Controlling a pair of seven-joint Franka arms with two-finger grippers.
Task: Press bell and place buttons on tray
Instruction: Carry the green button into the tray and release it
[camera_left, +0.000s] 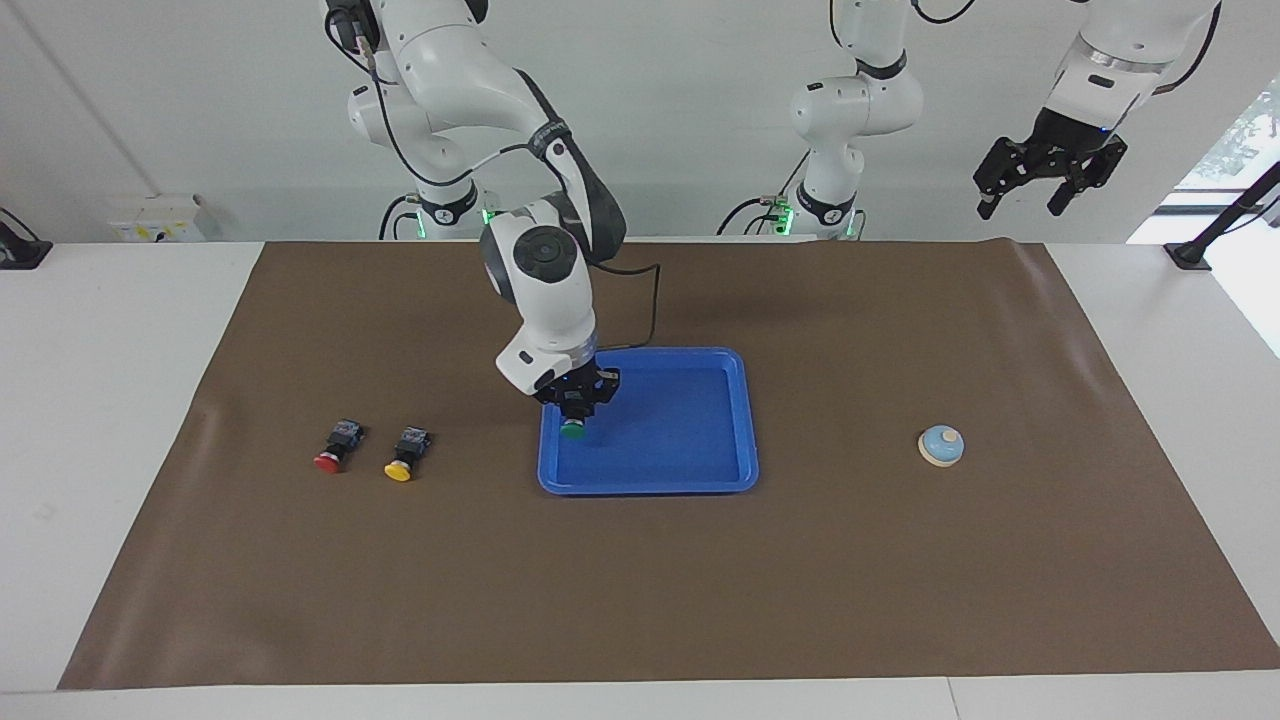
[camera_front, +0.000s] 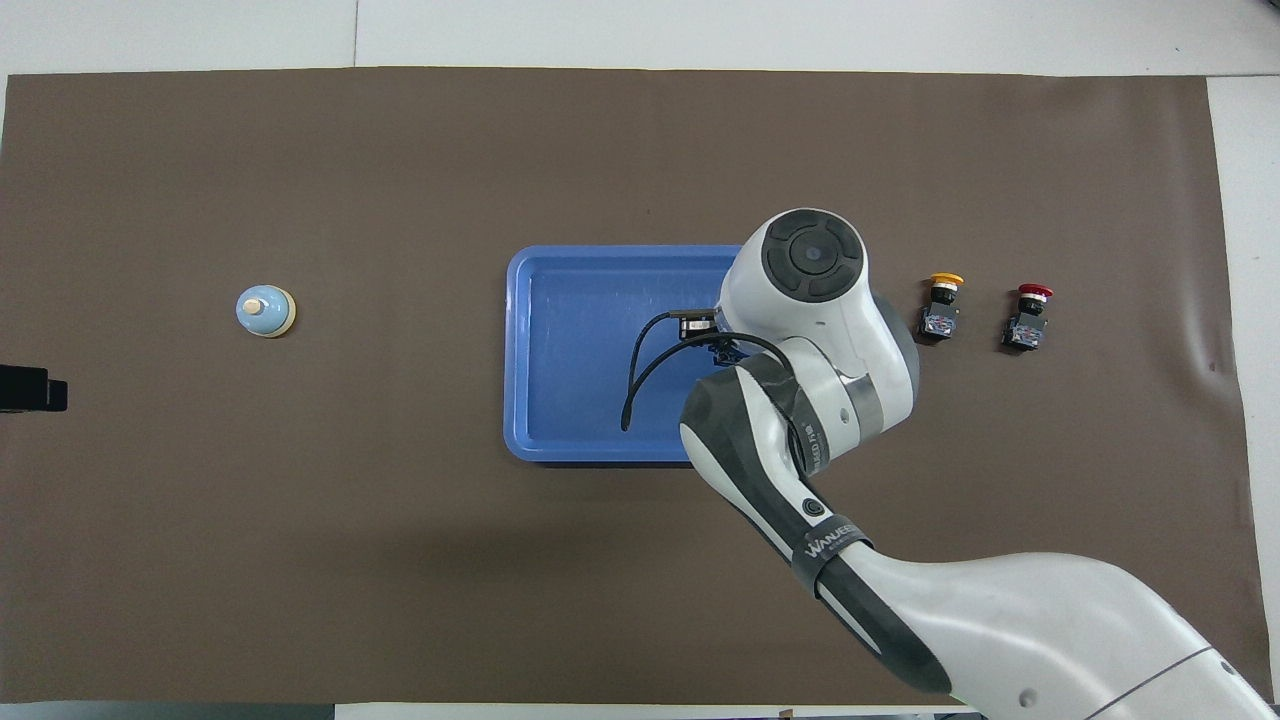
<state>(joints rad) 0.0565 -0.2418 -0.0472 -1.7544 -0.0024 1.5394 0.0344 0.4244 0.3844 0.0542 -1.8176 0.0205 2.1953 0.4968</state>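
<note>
The brown mat (camera_left: 900, 560) covers the table. The tray (camera_left: 700, 482) lies at its middle, holding no button on its floor as yet. The right arm reaches over the tray's end toward its own side, and the right gripper (camera_left: 575, 405) is clamped on the green button (camera_left: 572, 430), which hangs sideways above the tray floor just inside the rim; in the overhead view the arm hides it. Judgement: the coming move is a short straight descent and release, since the floor lies directly below the button. The left gripper (camera_left: 1040, 180) waits with its fingers spread, empty, raised at its own end. The bell (camera_left: 941, 446) sits on the mat toward that end, well apart from the tray, and the left arm is plainly the nearer to it. The yellow button (camera_left: 405, 454) and red button (camera_left: 335, 447) lie on their sides on the mat toward the right arm's end, caps pointing away from the robots.
</note>
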